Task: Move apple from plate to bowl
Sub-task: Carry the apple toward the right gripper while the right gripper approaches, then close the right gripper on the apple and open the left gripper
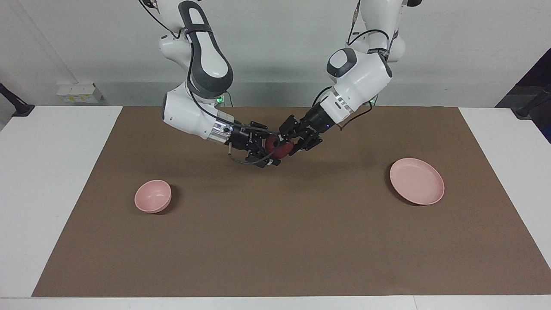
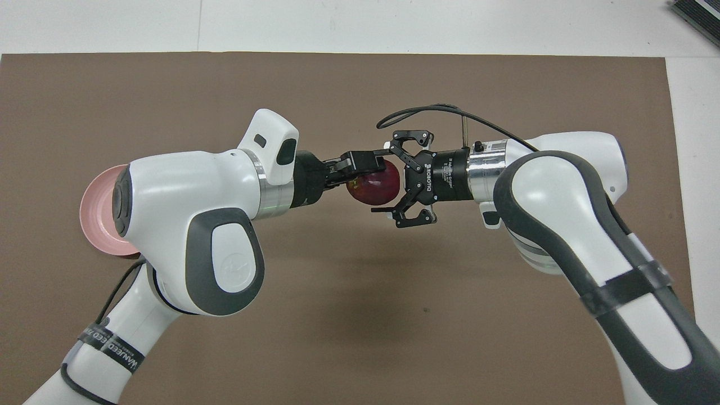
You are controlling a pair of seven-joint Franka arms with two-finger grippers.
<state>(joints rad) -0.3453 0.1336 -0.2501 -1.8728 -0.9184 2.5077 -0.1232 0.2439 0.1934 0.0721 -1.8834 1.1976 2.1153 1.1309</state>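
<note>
Left end effector [image 1: 287,145] clamped on apple [image 2: 373,187], held in air over mid counter [image 1: 275,224]. Right end effector [image 2: 385,180] fingers apart, straddling apple. Plate [image 1: 416,181] & bowl [image 1: 153,196] at either end of counter.

White table [image 1: 51,181]: brown mat [image 1: 284,241]; on mat, bowl [image 1: 153,196], plate [image 1: 416,181].

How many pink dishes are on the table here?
2. The bowl sits toward the right arm's end of the table; the wider plate sits toward the left arm's end. Both are empty. In the overhead view the left arm hides most of the plate.
</note>
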